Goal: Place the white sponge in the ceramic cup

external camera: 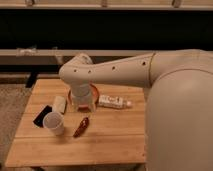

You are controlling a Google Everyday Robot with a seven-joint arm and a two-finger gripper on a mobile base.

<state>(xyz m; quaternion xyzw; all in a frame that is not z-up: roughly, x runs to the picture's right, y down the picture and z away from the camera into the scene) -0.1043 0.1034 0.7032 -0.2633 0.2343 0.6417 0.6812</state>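
Reaching arm [117, 70], gripper [81, 102] low over orange bowl [93, 92]

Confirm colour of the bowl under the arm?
Orange bowl, seen in the camera view; the gripper is hidden below the arm, over it.

Orange bowl [94, 94], white bottle [113, 102], black rectangle [42, 115]

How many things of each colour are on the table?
White: 3 (white sponge, ceramic cup, printed bottle)
Orange: 1 (bowl)
Black: 1 (flat rectangle)
Red-brown: 1 (small long thing)
Total: 6
The gripper hangs at the arm's end, over the bowl.
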